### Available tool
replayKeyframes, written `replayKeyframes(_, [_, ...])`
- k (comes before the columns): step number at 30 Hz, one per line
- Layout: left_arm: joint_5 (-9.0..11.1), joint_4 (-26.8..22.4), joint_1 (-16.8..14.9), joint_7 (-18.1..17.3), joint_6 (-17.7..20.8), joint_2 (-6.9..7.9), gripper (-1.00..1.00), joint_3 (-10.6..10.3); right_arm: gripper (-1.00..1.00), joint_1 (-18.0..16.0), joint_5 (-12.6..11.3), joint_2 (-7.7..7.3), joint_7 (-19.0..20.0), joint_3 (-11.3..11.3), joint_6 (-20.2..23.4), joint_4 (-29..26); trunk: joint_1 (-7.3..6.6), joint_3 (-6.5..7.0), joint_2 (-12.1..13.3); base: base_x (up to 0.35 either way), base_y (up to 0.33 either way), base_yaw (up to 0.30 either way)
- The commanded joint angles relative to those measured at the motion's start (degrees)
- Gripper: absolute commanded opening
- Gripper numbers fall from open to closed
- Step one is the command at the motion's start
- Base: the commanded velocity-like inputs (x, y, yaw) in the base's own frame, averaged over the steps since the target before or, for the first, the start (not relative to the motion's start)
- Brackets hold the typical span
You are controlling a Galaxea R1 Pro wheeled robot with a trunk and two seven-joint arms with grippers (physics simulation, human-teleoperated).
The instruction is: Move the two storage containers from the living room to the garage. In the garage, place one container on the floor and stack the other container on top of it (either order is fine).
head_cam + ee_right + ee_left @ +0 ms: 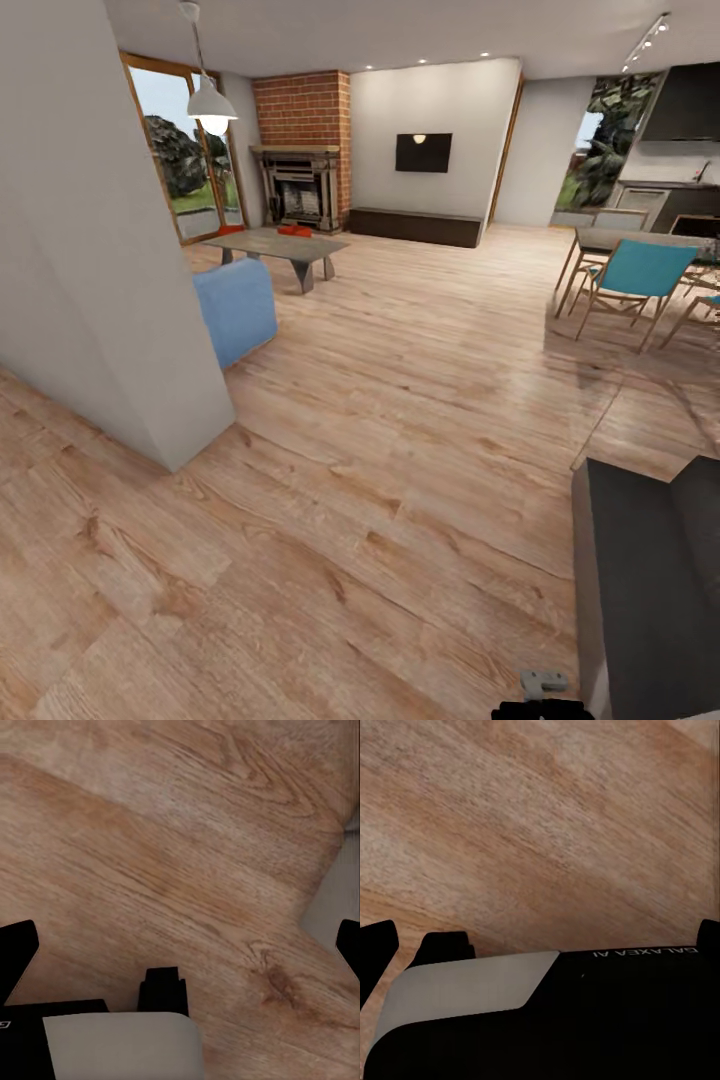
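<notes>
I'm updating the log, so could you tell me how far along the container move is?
Nothing looks done yet. Two red-orange storage containers still sit near the fireplace, beyond the coffee table. Both wrist views show bare wood floor, nothing held. Fetching, carrying and stacking remain.

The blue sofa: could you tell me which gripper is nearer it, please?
Probably left: the blue sofa lies far ahead, leftward; left gripper and right gripper both hang over light wood-plank floor.
</notes>
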Motion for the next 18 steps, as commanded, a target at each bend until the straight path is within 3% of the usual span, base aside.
replayKeyframes(1, [-0.03, -0.05, 0.00, 0.02, 0.03, 0.01, 1.00, -0.11, 1.00, -0.02, -0.48, -0.05, 0.03, 0.47, 0.29, -0.09, 0.03, -0.05, -0.02, 0.333, 0.000, -0.276])
replayKeyframes(9, [-0.03, -0.05, 0.00, 0.02, 0.03, 0.00, 1.00, -0.11, 1.00, -0.02, -0.48, -0.04, 0.03, 0.47, 0.29, -0.09, 0.03, -0.05, -0.02, 0.333, 0.000, -0.243])
replayKeyframes(18, [-0.03, -0.05, 0.00, 0.02, 0.01, 0.01, 1.00, -0.11, 1.00, -0.02, -0.46, -0.06, 0.03, 0.47, 0.29, -0.09, 0.03, -0.05, -0.02, 0.333, 0.000, -0.044])
